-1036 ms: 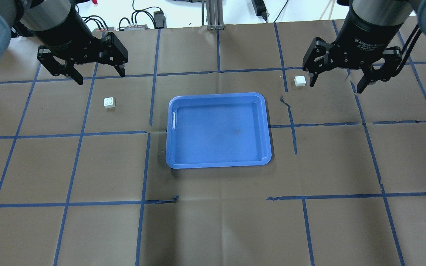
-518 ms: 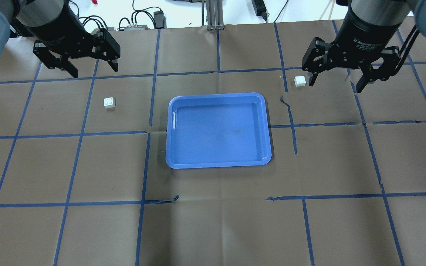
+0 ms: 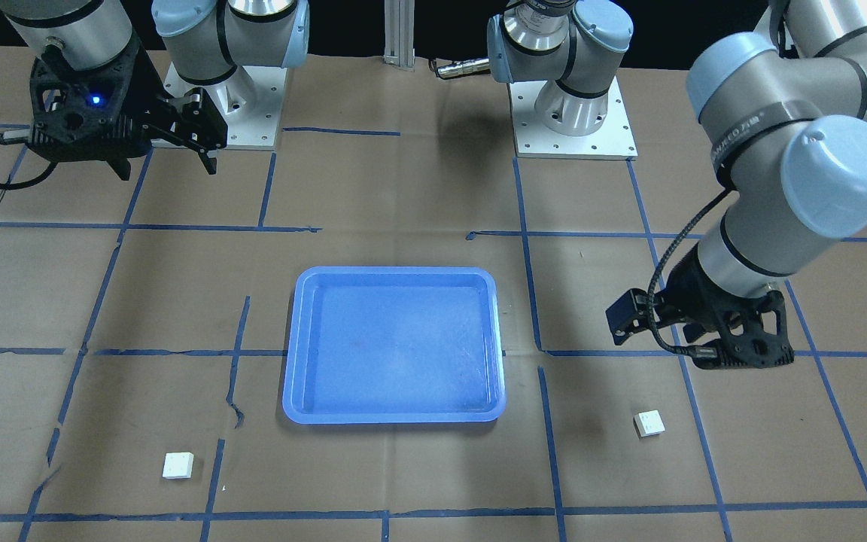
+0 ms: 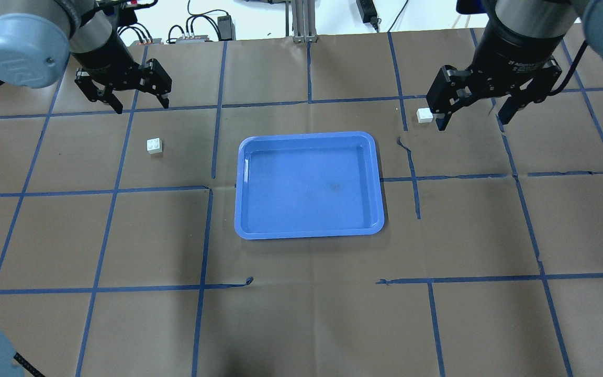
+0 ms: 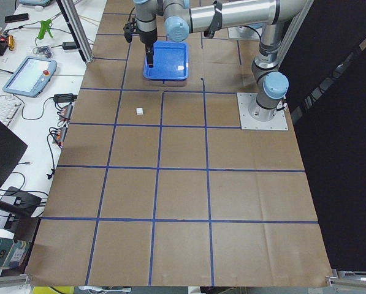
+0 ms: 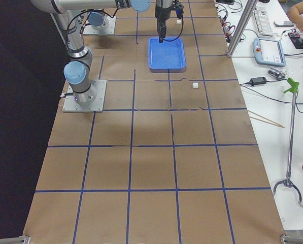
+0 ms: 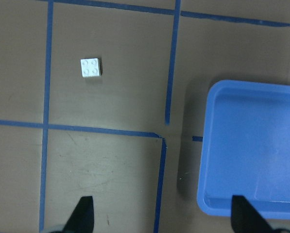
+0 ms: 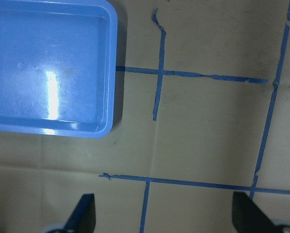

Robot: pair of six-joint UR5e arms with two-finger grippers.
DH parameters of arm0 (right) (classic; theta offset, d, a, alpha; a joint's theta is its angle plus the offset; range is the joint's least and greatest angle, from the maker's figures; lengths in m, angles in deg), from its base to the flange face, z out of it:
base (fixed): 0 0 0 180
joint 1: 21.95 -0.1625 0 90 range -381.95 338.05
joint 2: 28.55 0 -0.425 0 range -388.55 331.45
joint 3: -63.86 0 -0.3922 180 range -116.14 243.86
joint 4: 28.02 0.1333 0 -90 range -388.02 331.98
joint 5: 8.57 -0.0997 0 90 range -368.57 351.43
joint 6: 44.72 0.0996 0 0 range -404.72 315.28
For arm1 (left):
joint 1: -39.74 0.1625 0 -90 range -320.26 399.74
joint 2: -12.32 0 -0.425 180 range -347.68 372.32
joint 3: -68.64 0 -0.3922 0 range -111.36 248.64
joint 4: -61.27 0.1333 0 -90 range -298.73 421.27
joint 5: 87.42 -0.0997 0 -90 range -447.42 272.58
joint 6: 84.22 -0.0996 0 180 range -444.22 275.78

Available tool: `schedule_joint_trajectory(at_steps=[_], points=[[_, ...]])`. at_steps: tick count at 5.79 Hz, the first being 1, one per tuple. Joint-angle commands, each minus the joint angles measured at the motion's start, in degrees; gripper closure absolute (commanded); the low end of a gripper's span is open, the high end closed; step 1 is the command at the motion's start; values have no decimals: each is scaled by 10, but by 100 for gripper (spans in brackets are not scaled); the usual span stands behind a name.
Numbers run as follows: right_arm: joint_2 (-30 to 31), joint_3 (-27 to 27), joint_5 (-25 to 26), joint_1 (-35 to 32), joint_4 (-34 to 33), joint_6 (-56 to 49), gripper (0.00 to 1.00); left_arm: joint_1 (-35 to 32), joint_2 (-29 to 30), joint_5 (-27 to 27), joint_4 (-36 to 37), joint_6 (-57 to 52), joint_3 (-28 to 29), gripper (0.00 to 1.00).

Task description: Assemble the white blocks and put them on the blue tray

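Note:
The blue tray [image 4: 309, 184] lies in the middle of the table and holds nothing. One white block [image 4: 155, 145] sits left of it, studs up. The other white block [image 4: 425, 115] sits beyond the tray's far right corner. My left gripper [image 4: 142, 106] is open and empty, hovering beyond the left block. My right gripper [image 4: 473, 121] is open and empty, in the air, one finger appearing just right of the right block. The left wrist view shows the left block [image 7: 90, 67] and the tray's corner [image 7: 251, 145]. The right wrist view shows the tray [image 8: 47, 68] but no block.
Brown paper with a blue tape grid covers the table [image 4: 301, 314]. Cables and power bricks [image 4: 197, 29] lie past the far edge. The two arm bases [image 3: 573, 113] are bolted down at the robot's side. The blocks show in the front view too, left [image 3: 649, 424] and right [image 3: 177, 464].
My left gripper has reached farther out and come down, its elbow swinging into view. My right gripper has turned at its place by the right block. Blocks and tray have not moved.

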State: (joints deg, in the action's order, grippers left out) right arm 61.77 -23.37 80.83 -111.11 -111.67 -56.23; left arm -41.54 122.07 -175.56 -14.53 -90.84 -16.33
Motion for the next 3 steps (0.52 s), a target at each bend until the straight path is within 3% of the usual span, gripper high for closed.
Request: schedule_joint_trajectory(at_steps=[1, 3], points=[[-10, 0, 2, 7, -30, -256, 0, 37, 74, 0, 76, -34, -3, 1], [-57, 6, 6, 9, -76, -484, 0, 38, 120, 4, 107, -25, -12, 1]])
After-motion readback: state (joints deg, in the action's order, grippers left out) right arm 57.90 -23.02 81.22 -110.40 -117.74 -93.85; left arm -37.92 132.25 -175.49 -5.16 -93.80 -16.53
